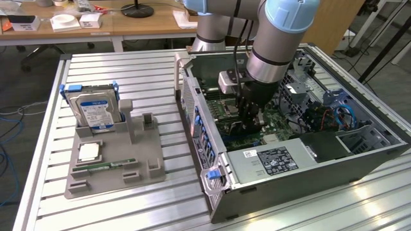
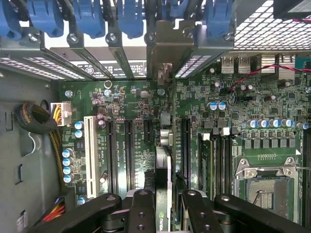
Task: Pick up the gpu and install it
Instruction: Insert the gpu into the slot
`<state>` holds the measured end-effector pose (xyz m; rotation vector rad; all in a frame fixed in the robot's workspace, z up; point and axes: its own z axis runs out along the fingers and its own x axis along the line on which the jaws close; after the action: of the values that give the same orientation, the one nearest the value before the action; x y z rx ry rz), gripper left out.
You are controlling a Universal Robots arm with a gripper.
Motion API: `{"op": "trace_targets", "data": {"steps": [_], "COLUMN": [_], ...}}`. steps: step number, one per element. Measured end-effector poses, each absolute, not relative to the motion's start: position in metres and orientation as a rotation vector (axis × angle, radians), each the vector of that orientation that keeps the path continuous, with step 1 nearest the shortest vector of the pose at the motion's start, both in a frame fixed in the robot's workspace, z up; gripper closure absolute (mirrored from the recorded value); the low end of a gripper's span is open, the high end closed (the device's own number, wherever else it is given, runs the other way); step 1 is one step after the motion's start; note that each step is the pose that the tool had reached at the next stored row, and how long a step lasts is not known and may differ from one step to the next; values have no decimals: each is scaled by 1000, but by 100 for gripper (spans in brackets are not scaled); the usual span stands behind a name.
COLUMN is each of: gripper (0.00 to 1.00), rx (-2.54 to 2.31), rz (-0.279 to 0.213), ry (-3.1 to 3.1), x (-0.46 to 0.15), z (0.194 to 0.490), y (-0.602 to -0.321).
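Note:
My gripper (image 1: pixel 247 122) is reaching down into the open computer case (image 1: pixel 308 178), above the green motherboard (image 1: pixel 273 120). In the wrist view the gripper (image 2: pixel 165 213) is shut on the gpu (image 2: pixel 164 165), a slim dark card seen edge-on between the black fingers (image 2: pixel 141 208). The card's silver bracket (image 2: pixel 167 53) points at the rear slot openings of the case. It hangs over the motherboard's (image 2: pixel 121 97) expansion slots (image 2: pixel 129 150). Whether it touches a slot I cannot tell.
On the exterior view's left, a grey tray (image 1: pixel 144 159) on the slatted table holds an upright hard drive (image 1: pixel 96 110), a processor chip (image 1: pixel 88 152) and a green memory stick (image 1: pixel 106 166). Inside the case are the power supply (image 1: pixel 273 159), cables (image 1: pixel 340 115), blue slot clips (image 2: pixel 87 17) and a CPU socket (image 2: pixel 265 187).

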<state>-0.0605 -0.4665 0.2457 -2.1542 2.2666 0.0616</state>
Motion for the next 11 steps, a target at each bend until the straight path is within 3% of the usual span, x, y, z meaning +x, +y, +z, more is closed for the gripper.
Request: {"op": "trace_targets", "data": {"steps": [11], "gripper": [74], "rx": [-2154], "rz": [61], "ry": [2267], "x": [-61], "z": [247], "y": [-467]}}
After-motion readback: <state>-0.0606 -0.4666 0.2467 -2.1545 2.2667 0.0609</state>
